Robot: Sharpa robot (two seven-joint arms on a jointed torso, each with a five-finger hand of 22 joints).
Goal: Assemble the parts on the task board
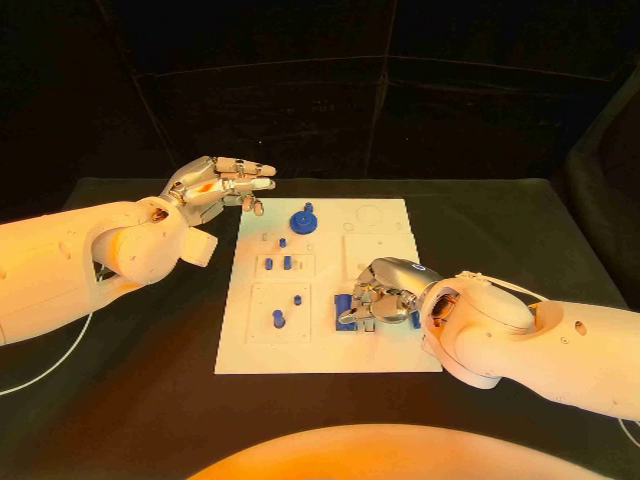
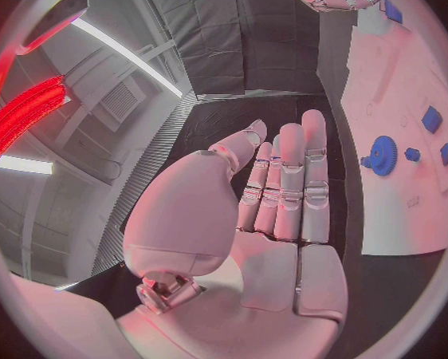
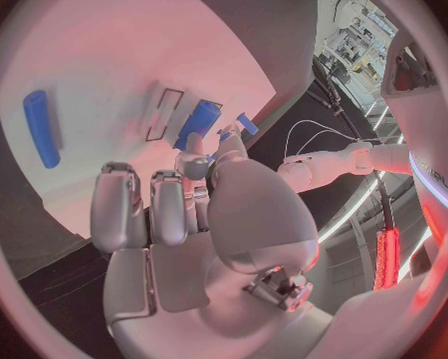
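While the left hand [image 1: 222,183] hovers open beside the task board's [image 1: 385,345] far corner, the right hand [image 1: 382,293] is empty over a blue part [image 3: 199,122] in the near slots.

No text or label is legible.

A black table [image 1: 551,215] is seen beneath the work area, its surface matte and dark. Black curtain panels [image 1: 392,110], hung in folds, are observed behind the table's far edge. In the left wrist view, a long white strip light [image 2: 124,56] and a ribbed grey wall panel [image 2: 159,147] are recorded overhead. A red-lit fixture [image 2: 25,116] is noted nearby.
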